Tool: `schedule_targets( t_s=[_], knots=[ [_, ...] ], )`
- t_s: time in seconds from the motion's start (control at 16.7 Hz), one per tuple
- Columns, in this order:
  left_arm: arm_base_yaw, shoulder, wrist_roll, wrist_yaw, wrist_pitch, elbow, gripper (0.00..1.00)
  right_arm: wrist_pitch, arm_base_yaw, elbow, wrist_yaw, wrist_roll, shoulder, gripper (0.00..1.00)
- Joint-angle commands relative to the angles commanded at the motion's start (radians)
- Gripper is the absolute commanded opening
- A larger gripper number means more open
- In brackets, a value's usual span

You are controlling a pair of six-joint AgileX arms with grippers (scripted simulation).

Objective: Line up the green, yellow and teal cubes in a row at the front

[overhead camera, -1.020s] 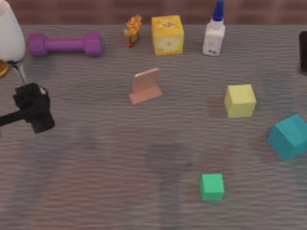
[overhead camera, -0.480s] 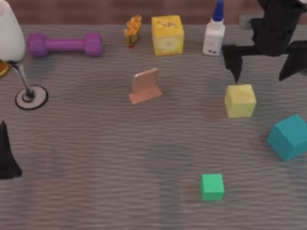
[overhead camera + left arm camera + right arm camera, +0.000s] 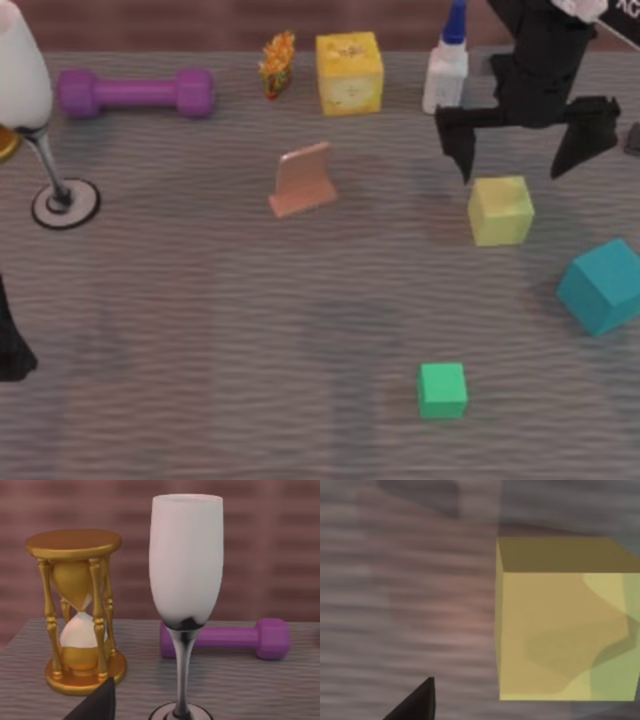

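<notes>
Three cubes: green (image 3: 442, 389), yellow (image 3: 500, 210), teal (image 3: 604, 285); right gripper (image 3: 518, 152) spread, seemingly above yellow

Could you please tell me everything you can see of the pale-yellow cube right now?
The yellow cube is plain, matte and unmarked, mid-sized among the three cubes. It sits flat on the table towards the right, apart from the teal cube and the green cube. Nothing touches it. The right gripper hangs open just behind it, fingers spread wider than the cube, casting shadow across part of its top, as the right wrist view shows.
</notes>
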Motion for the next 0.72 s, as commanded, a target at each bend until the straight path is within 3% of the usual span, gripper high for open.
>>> schedule_targets(
  t_s=[0.24,0.54,0.72],
  knots=[
    [0.000,0.000,0.000,0.000,0.000,0.000,1.00,0.042,-0.003,-0.041,0.000,-0.002,0.005,1.00],
    [0.000,0.000,0.000,0.000,0.000,0.000,1.00,0.257,0.000,-0.198,0.001,0.001,0.049,1.00],
    [0.000,0.000,0.000,0.000,0.000,0.000,1.00,0.305,0.001,-0.241,0.001,0.002,0.065,1.00]
  ],
)
